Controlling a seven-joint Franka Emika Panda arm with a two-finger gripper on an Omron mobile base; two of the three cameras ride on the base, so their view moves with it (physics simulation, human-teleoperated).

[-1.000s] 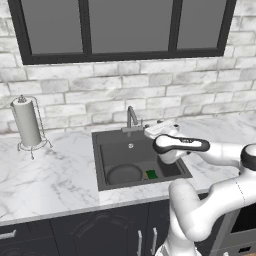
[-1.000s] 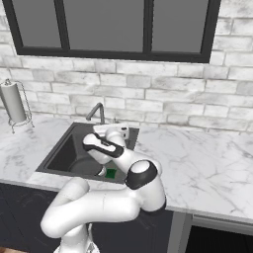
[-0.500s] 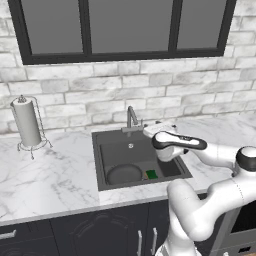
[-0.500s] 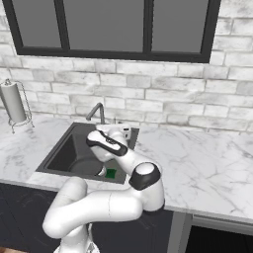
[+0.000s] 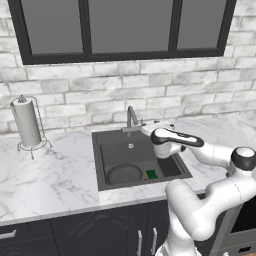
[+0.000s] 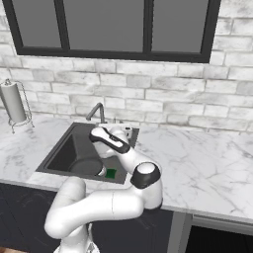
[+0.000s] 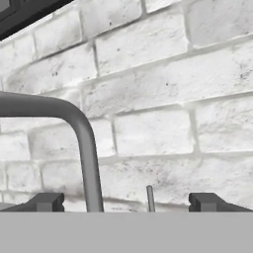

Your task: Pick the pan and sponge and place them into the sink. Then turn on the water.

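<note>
The dark pan [image 5: 124, 174] lies in the front left of the sink [image 5: 137, 134], its handle not clear to see. Beside it, at the basin's front right, rests the small green sponge [image 5: 151, 174]. From the right base camera the pan [image 6: 85, 167] is in view and the sponge [image 6: 110, 173] is just right of it. My gripper [image 5: 146, 128] hovers open over the sink's back rim, right of the grey faucet [image 5: 131, 116]. In the hand view the gripper [image 7: 128, 202] faces the brick wall, with the faucet's neck [image 7: 85, 148] and thin lever [image 7: 150, 197] between its fingertips [image 7: 47, 201]. No water runs.
A paper towel roll on a wire stand [image 5: 27, 127] is at the far left of the marble counter [image 5: 50, 175]. A brick wall and dark-framed window rise behind the sink. Dark cabinet doors [image 5: 100, 235] run below the counter edge.
My hand has edged a little toward the faucet above the sink's back rim. Pan and sponge have stayed where they were, and the jaws stay open.
</note>
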